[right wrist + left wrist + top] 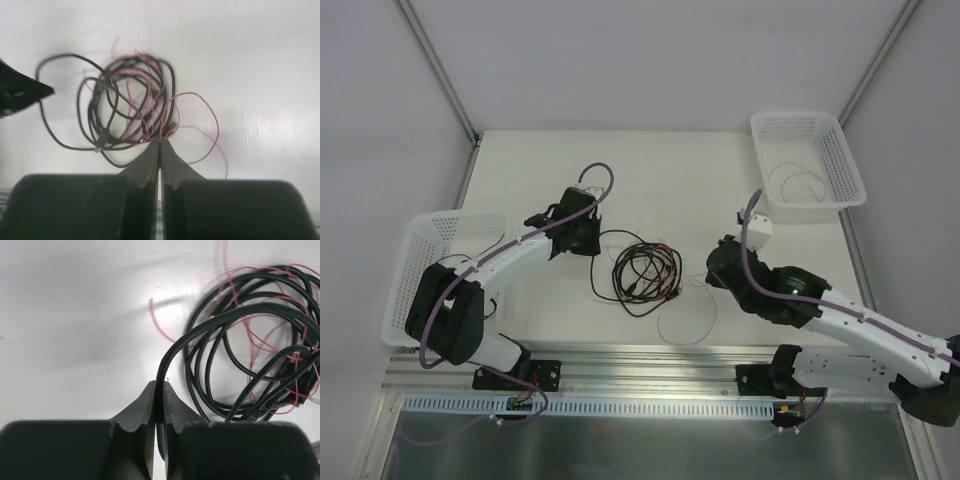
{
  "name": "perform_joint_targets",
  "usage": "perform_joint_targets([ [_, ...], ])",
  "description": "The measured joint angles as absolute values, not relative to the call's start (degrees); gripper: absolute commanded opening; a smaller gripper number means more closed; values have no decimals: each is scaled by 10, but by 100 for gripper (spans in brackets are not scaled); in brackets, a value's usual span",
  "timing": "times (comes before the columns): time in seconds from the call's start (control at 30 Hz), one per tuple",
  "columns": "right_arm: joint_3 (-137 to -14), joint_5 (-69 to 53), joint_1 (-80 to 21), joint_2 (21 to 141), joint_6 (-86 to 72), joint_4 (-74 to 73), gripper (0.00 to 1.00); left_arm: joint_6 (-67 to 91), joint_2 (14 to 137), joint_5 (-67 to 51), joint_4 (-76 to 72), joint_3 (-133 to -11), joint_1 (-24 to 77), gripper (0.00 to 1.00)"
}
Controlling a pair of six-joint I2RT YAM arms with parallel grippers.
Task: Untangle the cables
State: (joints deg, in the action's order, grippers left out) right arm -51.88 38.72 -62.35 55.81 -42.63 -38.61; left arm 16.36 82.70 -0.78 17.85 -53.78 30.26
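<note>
The cables (pixel 642 272) lie as a looped bundle of black wires with a fine red wire (pixel 688 318) in the middle of the table. My left gripper (pixel 595 240) sits at the bundle's left and is shut on a black cable (pixel 165 360) that arcs from its tips into the bundle (pixel 250 340). My right gripper (pixel 712 275) sits at the bundle's right and is shut on the red wire (pixel 165 115), which runs down from its tips (pixel 160 141) into the bundle (pixel 125 100).
A white basket (pixel 808 160) at the back right holds a thin red wire (pixel 795 180). Another white basket (pixel 430 270) stands at the left edge, partly under the left arm. A metal rail (pixel 650 365) runs along the table's near edge.
</note>
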Motion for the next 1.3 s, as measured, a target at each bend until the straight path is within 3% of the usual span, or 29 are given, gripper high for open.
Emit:
perform_joint_targets([
  [0.2,-698,447,-599,495,-261,-462,1,166,826,-5,193,-539,220,3],
  [0.5,-951,467,-590,478,-43,-474,1,159,819,28,208,-545,206,3],
  [0.63,-984,480,-590,472,17,-454,1,156,819,37,215,-548,206,4],
  [0.77,-942,496,-590,462,41,-430,1,156,819,36,219,-549,206,10],
  [0.93,-828,501,-564,469,44,-423,1,154,819,30,220,-549,206,32],
  [1.1,-762,457,-475,495,37,-416,1,154,815,17,222,-550,206,54],
  [1.3,-769,381,-372,534,41,-383,1,149,791,7,223,-550,206,93],
])
